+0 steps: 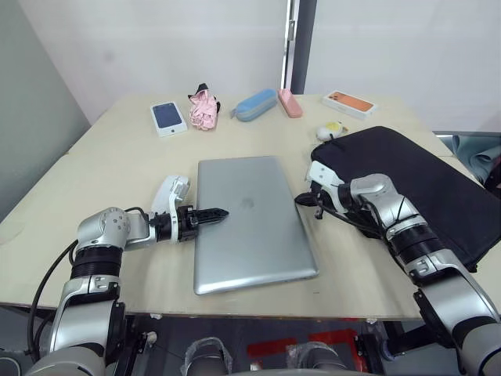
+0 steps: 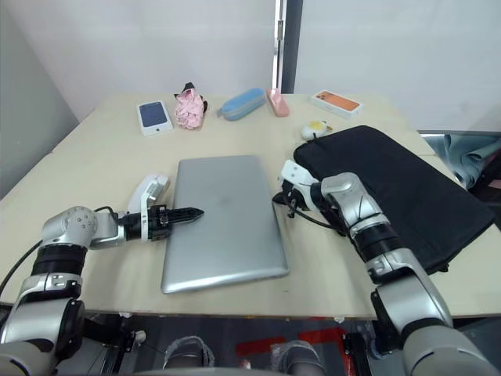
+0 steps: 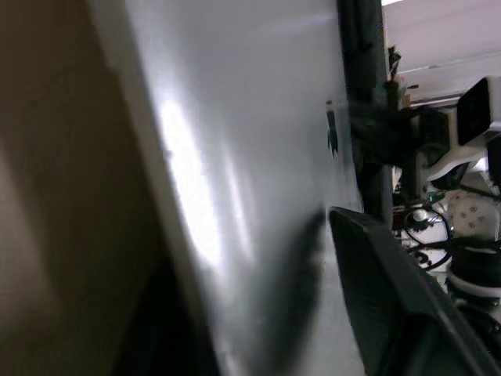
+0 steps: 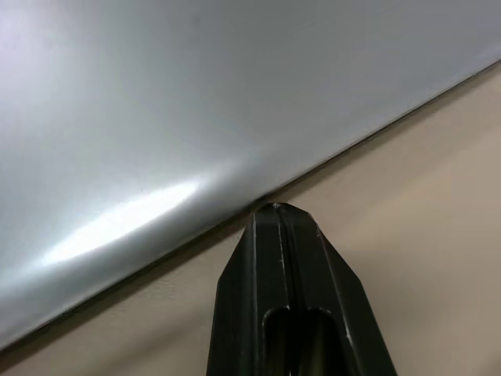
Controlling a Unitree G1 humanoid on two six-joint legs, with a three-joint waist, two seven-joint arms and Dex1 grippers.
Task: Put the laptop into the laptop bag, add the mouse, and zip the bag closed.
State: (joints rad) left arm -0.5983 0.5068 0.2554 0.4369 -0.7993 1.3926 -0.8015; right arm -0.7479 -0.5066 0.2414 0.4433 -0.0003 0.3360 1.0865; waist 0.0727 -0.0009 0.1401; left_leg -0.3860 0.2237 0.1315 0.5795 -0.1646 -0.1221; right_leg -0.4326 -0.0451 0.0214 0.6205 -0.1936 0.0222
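I have the laptop (image 1: pixel 252 222) lying flat and lid-shut in the middle of the counter (image 1: pixel 109 149), its long axis running away from me, with a tool on each long edge. My left tool (image 1: pixel 211 214) reaches in from the left and its black fingers, still half open, straddle the left edge, one over the lid and one under the laptop. My right tool (image 4: pixel 286 215) is closed, and the right wrist view puts its tip right at the seam where the laptop's right edge meets the counter, low enough to slip under, though I cannot tell whether it has. The laptop bag (image 1: pixel 427 184) lies flat to the right of the laptop, just beyond my right wrist, its long axis angled away to the far left; I cannot make out from here which side its opening is on. So the laptop must travel rightward, and the right arm is the nearer one to the bag. I judge the left tool should close on the left edge and lift it while the right braces the right edge.
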